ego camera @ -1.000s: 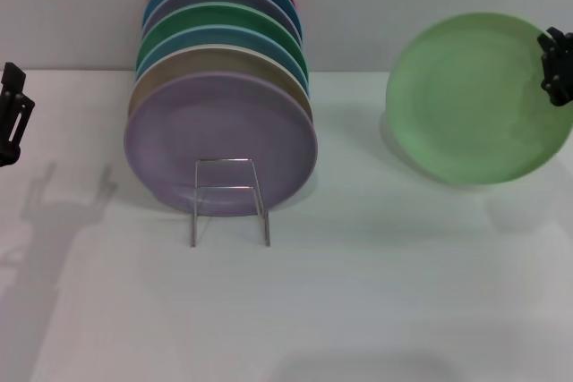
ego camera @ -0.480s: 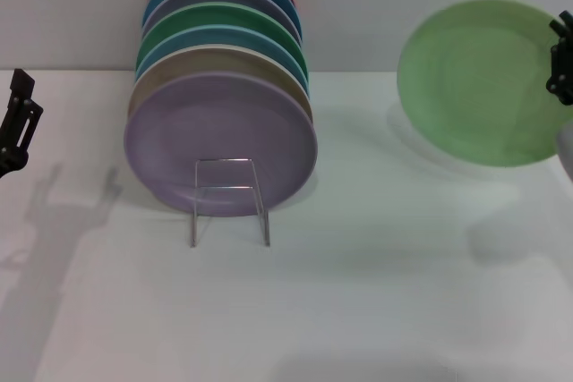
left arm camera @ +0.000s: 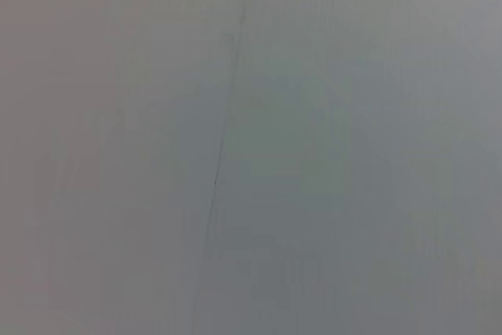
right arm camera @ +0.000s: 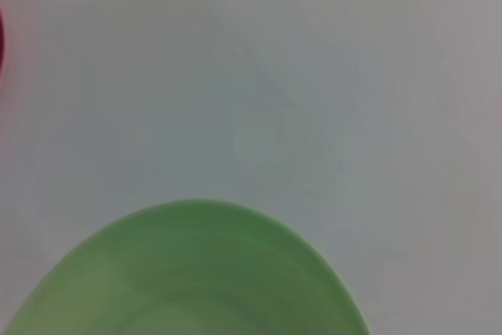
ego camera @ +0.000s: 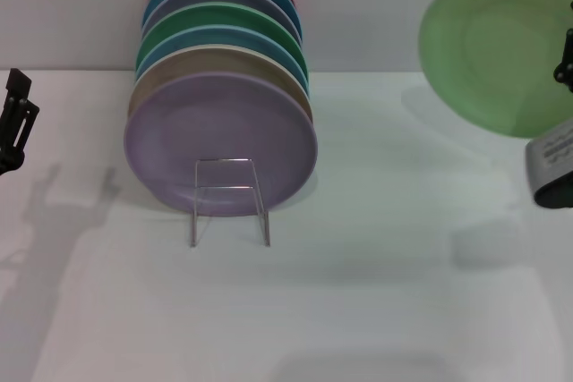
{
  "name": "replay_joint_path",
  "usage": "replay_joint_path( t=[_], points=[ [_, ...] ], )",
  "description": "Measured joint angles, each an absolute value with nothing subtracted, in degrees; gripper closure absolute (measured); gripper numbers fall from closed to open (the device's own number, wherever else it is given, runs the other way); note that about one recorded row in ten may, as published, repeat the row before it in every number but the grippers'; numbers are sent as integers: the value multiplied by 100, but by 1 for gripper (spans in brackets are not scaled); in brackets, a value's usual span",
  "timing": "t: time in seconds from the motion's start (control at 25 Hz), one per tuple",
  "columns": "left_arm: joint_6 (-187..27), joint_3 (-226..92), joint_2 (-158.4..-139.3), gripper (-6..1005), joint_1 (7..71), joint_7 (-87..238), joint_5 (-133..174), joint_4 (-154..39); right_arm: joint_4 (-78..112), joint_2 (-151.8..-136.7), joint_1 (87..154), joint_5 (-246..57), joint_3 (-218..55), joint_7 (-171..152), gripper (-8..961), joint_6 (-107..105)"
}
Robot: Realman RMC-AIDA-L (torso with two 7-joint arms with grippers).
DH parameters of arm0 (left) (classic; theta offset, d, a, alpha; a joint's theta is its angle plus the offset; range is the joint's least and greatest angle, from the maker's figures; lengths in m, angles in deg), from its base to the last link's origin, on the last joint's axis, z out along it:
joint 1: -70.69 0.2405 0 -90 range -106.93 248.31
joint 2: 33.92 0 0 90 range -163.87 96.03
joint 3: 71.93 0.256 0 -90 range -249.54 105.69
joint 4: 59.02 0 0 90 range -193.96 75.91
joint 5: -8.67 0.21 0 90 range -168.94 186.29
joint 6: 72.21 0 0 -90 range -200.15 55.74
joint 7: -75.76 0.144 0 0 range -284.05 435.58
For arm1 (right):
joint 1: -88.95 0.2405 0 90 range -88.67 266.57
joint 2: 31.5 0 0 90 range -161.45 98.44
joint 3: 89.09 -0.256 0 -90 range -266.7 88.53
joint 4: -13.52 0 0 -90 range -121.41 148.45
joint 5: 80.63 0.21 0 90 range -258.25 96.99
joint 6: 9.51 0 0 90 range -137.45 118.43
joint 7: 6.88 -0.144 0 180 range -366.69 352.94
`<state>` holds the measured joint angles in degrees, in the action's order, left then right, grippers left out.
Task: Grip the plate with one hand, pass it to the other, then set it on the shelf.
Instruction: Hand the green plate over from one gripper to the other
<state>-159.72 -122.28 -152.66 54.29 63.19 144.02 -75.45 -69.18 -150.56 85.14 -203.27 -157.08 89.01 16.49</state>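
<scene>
From the head view, the right pincer (ego camera: 564, 55) grips the mint-green plate (ego camera: 497, 51) by its right edge, raised off the counter (ego camera: 358, 292), well right of the wire plate rack (ego camera: 229, 201). Far left of the rack, the left pincer (ego camera: 13, 123) hangs idle; it is open. Seen from the right wrist, the plate (right arm camera: 188, 272) fills the lower frame.

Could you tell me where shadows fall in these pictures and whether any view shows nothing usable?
Head view: the left hand casts a soft shadow on the white table; the lifted mint-green plate throws a faint one below. Left wrist view: featureless grey. Right wrist view: plate rim soft.
</scene>
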Motion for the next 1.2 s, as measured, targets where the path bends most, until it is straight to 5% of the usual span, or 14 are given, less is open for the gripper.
replay_joint_path(
  t=[0.84, 1.2],
  points=[
    [-15826, -12232, -15265, 212, 5337, 6319, 14398, -7519, -4594, -14971, 8782, -23255, -15390, 3047, 931, 4252],
    [-15901, -11920, -15271, 213, 5442, 6309, 14413, -7600, -3375, -14811, 9028, -24673, -15934, 191, 932, 5034]
  ],
)
